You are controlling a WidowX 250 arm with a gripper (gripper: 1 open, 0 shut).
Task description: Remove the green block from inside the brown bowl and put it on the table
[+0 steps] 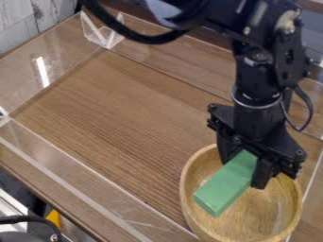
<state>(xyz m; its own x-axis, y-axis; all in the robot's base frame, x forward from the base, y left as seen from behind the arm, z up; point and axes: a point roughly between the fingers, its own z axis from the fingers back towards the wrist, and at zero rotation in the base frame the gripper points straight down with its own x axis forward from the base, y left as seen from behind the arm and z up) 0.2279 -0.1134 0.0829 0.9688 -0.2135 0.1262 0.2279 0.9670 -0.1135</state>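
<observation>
The green block (224,188) hangs tilted over the brown bowl (202,223) at the lower right, its upper end caught between the fingers of my black gripper (252,166). The gripper points straight down and is shut on the block. The block's lower end slopes toward the bowl's left rim and appears lifted off the bowl's floor. The bowl rests on the wood-grain table (127,113).
Low clear acrylic walls (57,151) border the table on the left and front, with another clear panel (108,33) at the back. The black arm (202,24) reaches in from the top. A dark cable loops beside the wrist.
</observation>
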